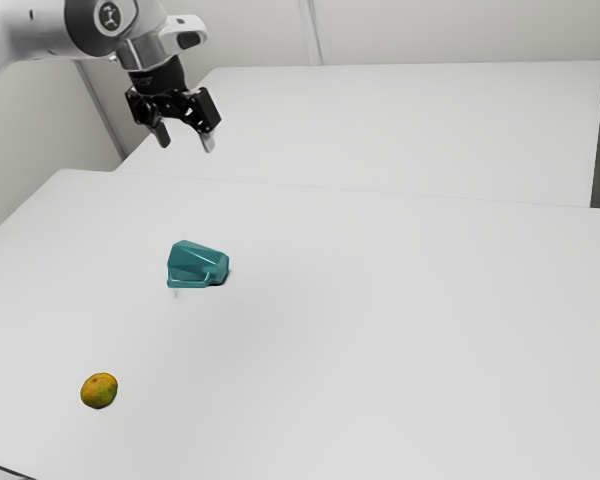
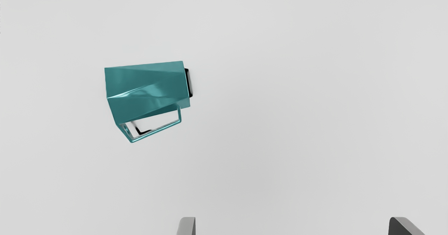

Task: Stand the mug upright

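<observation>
My gripper (image 1: pixel 185 140) is held high above the white table in the exterior view, its two fingers spread apart with nothing between them. A teal faceted mug (image 1: pixel 195 265) lies on its side on the table, below the gripper and apart from it. The wrist view has the same mug (image 2: pixel 148 91) tipped over, its angular handle sticking out along one side and its interior hidden. Beyond the fingertips of the open gripper (image 2: pixel 292 224), the mug lies off toward one finger's side, with bare table around it.
An orange-green round fruit (image 1: pixel 99 391) rests on the white table (image 1: pixel 380 340), nearer the exterior camera than the mug. Behind stands another white surface (image 1: pixel 400 130), with pale walls around it.
</observation>
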Motion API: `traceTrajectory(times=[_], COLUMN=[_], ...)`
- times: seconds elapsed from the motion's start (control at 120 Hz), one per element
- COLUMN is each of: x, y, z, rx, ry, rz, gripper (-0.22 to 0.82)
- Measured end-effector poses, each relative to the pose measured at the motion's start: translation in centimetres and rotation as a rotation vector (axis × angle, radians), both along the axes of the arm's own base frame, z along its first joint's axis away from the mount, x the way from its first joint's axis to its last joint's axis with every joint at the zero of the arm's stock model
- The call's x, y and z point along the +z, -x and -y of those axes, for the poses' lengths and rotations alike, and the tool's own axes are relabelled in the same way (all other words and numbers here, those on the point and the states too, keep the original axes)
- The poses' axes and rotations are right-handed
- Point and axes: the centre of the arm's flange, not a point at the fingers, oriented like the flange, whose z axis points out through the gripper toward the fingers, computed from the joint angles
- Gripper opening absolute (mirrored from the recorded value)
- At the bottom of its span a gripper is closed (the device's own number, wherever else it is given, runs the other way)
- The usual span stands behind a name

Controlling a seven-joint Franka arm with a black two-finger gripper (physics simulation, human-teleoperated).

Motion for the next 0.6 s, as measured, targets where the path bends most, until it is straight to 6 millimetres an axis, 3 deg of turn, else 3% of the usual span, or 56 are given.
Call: traceTrajectory(times=[0.367, 0.492, 0.6], x=[-0.2, -2.9, -6.2], y=[0.1, 0.2, 0.5], z=[-0.2, -0.3, -3.1], rx=[-0.001, 0.010, 0.065], ry=[0.004, 0.024, 0.088], rz=[0.001, -0.051, -0.105], gripper=[0.60, 0.60, 0.60])
